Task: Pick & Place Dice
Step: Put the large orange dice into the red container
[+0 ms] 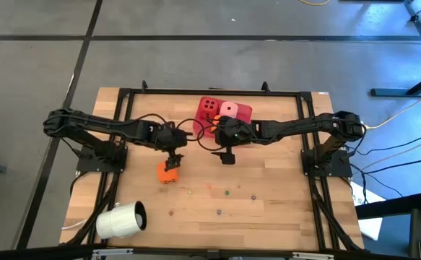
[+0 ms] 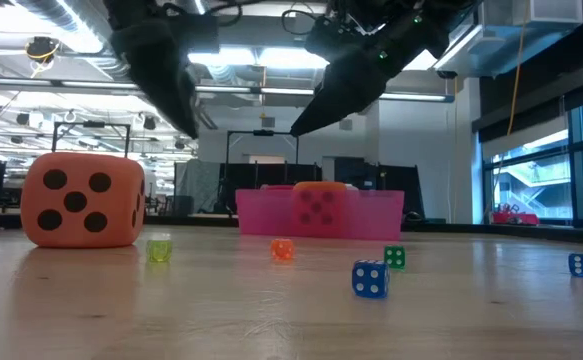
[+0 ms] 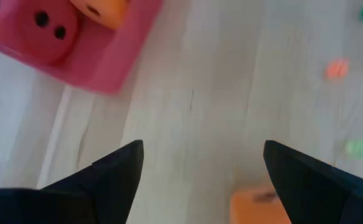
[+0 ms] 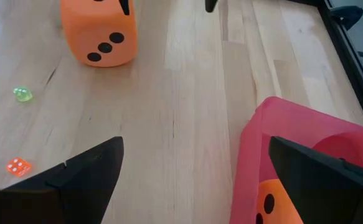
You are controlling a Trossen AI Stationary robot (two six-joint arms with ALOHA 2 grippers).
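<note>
One orange die (image 1: 169, 172) sits on the wood, out on the table. My left gripper (image 1: 172, 159) hangs open just above it; in the left wrist view only the die's top (image 3: 259, 208) shows, low between the open fingers (image 3: 200, 146). The red die (image 1: 209, 107) and the pale pink die (image 1: 229, 110) lie in the red tray (image 1: 243, 113). The second orange die (image 4: 271, 205) lies there too, at the tray's near side. My right gripper (image 1: 227, 154) is open over bare wood beside the tray's near edge (image 4: 197, 143).
Several tiny coloured dice (image 2: 369, 278) are scattered over the near half of the table. A white cup (image 1: 121, 220) lies on its side near the near left corner. A black frame (image 1: 123, 92) runs around the tabletop.
</note>
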